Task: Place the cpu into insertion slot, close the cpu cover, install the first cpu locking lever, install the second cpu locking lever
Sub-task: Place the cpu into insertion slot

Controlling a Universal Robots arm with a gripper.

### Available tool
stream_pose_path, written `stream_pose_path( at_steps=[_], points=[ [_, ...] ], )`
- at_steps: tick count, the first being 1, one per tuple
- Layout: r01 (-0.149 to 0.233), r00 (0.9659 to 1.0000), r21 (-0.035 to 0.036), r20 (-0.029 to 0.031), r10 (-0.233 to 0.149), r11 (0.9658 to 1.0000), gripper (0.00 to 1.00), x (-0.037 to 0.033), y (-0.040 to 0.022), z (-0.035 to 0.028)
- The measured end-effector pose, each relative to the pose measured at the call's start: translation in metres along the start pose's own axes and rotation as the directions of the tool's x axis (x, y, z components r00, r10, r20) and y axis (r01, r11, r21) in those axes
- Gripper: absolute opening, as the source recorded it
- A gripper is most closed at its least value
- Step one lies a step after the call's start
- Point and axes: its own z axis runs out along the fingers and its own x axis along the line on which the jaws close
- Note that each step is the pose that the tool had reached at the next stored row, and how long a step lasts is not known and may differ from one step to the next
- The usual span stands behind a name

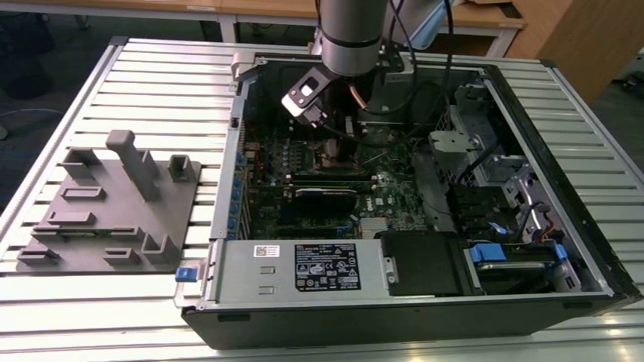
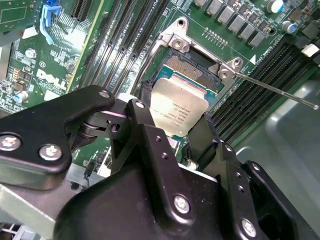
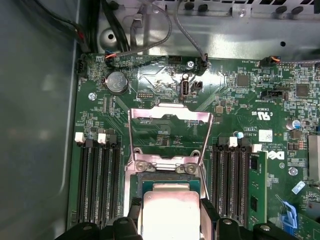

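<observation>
Step in hand: the first one, cpu into slot. Not yet seated, by my reading.

- Gripper (image 2: 173,120) is inside the open computer case (image 1: 403,313), low over the green motherboard (image 3: 165,75).
- Fingers (image 3: 206,212) pinch the cpu (image 2: 181,102) by two opposite edges, one finger on each side. Its silvery top faces up and shows in both wrist views.
- Insertion slot (image 2: 192,62) lies under and just beyond the fingertips. A strip of its contact field is uncovered past the chip's far edge, so the chip seems to hang above the slot or short of it. Whether any edge touches the socket rim, I cannot tell.
- Cpu cover (image 3: 170,114) is swung open and lies back beyond the fingertips, on the far side of the slot. The board shows through its window.
- One locking lever (image 2: 275,90) is unlatched, a thin rod running out from the socket corner, away from the fingers. Which of the two it is, I cannot say.
- Memory slots (image 3: 100,180) flank the socket, outboard of each finger.

Judgement: seating calls for the chip held level and square to the socket, all four edges inside the rim, then let go without dragging. A tilted or offset chip risks the contacts. Cover and levers are not yet done
</observation>
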Motion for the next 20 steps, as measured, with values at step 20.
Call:
stream_pose_path(
  at_steps=[20],
  points=[
    [-0.007,1.0,-0.0001,0.0013,0.007,1.0,0.54,0.0021,-0.0012,0.0111]
  ],
)
